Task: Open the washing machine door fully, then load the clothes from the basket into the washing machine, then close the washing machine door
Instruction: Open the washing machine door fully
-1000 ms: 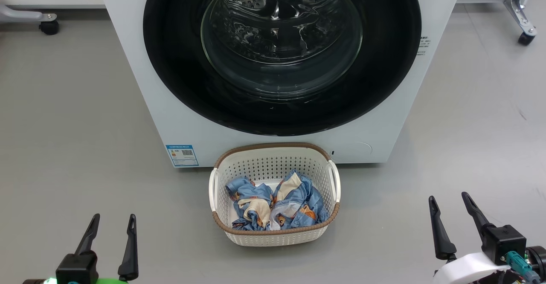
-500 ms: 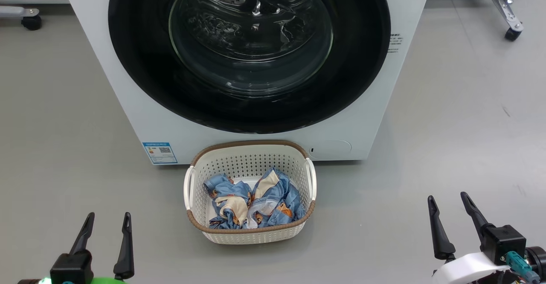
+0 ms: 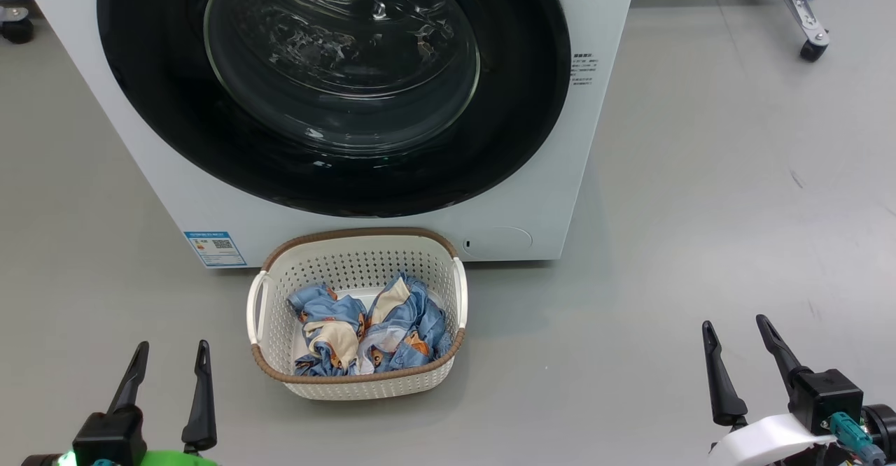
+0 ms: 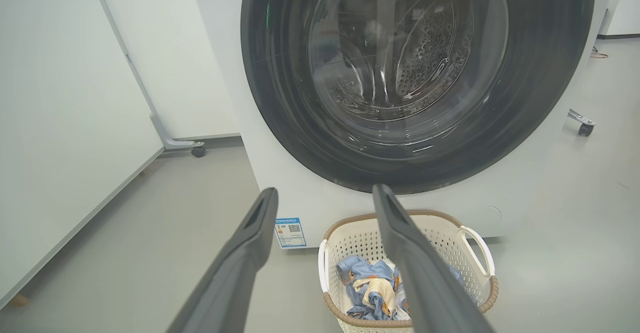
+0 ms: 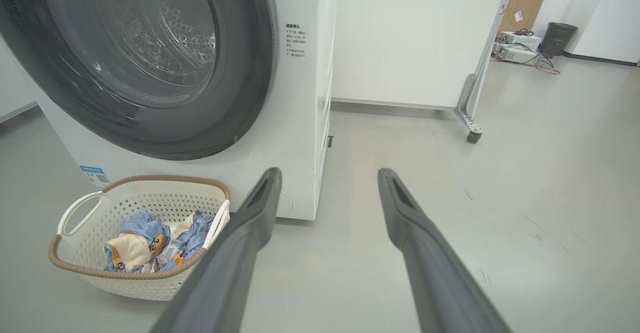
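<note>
washing machine door (image 3: 339, 74) slightly ajar; basket (image 3: 357, 235) with clothes (image 3: 367, 329) just in front of it. left gripper (image 3: 173, 346) looks nearer the door than right gripper (image 3: 734, 322); both spread wide, empty.

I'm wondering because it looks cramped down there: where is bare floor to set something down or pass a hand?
Widest free patch: grey floor bordered by the washing machine, the basket and the right claw. Another bare strip lies left of the basket, ahead of the left claw. Crowded: the basket sits close under the slightly open door, clothes piled inside.
</note>
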You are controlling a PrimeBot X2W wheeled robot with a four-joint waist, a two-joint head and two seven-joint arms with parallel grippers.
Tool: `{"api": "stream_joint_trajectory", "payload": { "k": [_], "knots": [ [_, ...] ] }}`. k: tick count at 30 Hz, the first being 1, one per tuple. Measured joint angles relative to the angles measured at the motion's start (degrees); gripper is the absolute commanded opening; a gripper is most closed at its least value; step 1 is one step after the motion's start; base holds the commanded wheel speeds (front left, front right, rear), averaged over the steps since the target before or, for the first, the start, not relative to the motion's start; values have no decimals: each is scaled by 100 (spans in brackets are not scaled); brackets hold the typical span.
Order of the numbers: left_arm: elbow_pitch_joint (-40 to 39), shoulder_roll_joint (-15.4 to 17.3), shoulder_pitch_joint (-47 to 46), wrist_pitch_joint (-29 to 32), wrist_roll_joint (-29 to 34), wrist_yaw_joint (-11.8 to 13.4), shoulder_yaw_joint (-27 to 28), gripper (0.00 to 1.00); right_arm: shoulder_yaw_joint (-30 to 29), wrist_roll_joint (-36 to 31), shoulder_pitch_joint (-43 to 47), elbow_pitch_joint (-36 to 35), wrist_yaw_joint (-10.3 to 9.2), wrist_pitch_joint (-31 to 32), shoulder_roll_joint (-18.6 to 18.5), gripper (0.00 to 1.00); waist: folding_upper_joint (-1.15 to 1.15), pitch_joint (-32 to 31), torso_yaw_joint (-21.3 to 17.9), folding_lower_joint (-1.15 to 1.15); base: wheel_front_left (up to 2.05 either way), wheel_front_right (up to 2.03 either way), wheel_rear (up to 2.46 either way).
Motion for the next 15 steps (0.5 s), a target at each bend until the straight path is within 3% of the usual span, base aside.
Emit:
{"api": "stream_joint_trajectory", "payload": {
  "k": [15],
  "knots": [
    [4,-67,-1,0,0,-43,49,100,-35,-4,-1,2,19,0,16,100,0,-39,-13,0,39,39,-79]
  ]
}}
